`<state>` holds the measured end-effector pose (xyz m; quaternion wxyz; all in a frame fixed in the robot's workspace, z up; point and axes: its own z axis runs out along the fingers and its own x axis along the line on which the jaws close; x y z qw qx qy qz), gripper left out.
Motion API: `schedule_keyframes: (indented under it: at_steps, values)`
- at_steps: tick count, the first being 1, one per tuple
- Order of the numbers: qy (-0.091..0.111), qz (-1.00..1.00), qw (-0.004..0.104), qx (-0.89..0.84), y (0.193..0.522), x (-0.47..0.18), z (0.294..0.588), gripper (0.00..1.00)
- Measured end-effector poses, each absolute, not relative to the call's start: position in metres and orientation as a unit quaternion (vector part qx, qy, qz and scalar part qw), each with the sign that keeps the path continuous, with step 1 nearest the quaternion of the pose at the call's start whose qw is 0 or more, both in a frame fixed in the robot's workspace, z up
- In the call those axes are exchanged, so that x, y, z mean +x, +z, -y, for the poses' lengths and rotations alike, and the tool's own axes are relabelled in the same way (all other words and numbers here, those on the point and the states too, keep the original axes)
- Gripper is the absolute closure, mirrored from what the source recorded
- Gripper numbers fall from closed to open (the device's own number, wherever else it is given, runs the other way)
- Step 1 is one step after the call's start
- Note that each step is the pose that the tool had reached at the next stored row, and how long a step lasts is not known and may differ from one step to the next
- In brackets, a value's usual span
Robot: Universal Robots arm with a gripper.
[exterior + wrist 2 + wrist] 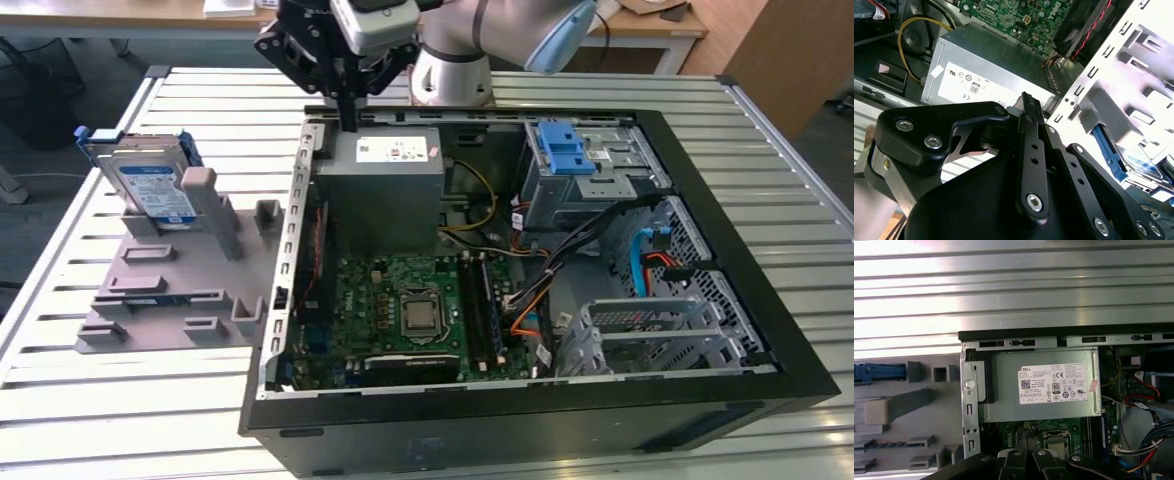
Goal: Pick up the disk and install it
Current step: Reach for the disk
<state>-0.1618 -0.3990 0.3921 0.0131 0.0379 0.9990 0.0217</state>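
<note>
Your gripper (350, 118) hangs with its fingers pressed together on nothing, just above the far edge of the grey power supply (380, 190) inside the open computer case (534, 420), while the disk (147, 185) stands on edge in the grey holder (147, 300) at the exterior view's left, well apart from it.

The bench (120, 420) was seen to be made of ribbed, brushed metal, the disk (150, 188) of silver metal with a glossy label and blue plastic frame, the fixture (160, 300) of matt grey plastic, and the claw (350, 122) finished in matt black.
</note>
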Motion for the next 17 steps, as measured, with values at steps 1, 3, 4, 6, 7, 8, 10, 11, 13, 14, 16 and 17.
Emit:
schedule_keyframes:
  at_steps: [1, 3, 4, 6, 7, 8, 10, 11, 13, 14, 16, 17]
  values:
    - [0.022, -0.999, 0.013, 0.038, 0.3921, -0.1622, 0.3989, 0.89]
    - [0.022, -0.999, 0.013, 0.038, 0.3921, -0.1629, 0.3989, 0.89]
    - [0.022, -0.999, 0.013, 0.038, 0.3921, -0.1630, 0.3989, 0.89]
    - [0.022, -0.999, 0.013, 0.038, 0.3921, -0.1634, 0.3989, 0.89]
    - [0.022, -0.999, 0.013, 0.038, 0.3921, -0.1635, 0.3989, 0.89]
    - [0.022, -0.999, 0.013, 0.038, 0.3921, -0.1637, 0.3989, 0.89]
    - [0.022, -0.999, 0.013, 0.038, 0.3921, -0.1642, 0.3989, 0.89]
    - [0.022, -0.999, 0.013, 0.038, 0.3921, -0.1645, 0.3989, 0.89]
    - [0.022, -0.999, 0.013, 0.038, 0.3921, -0.1652, 0.3989, 0.89]
    - [0.022, -0.999, 0.013, 0.038, 0.3921, -0.1656, 0.3989, 0.89]
    - [0.022, -0.999, 0.013, 0.038, 0.3921, -0.1665, 0.3989, 0.89]
    - [0.022, -0.999, 0.013, 0.038, 0.3921, -0.1669, 0.3989, 0.89]
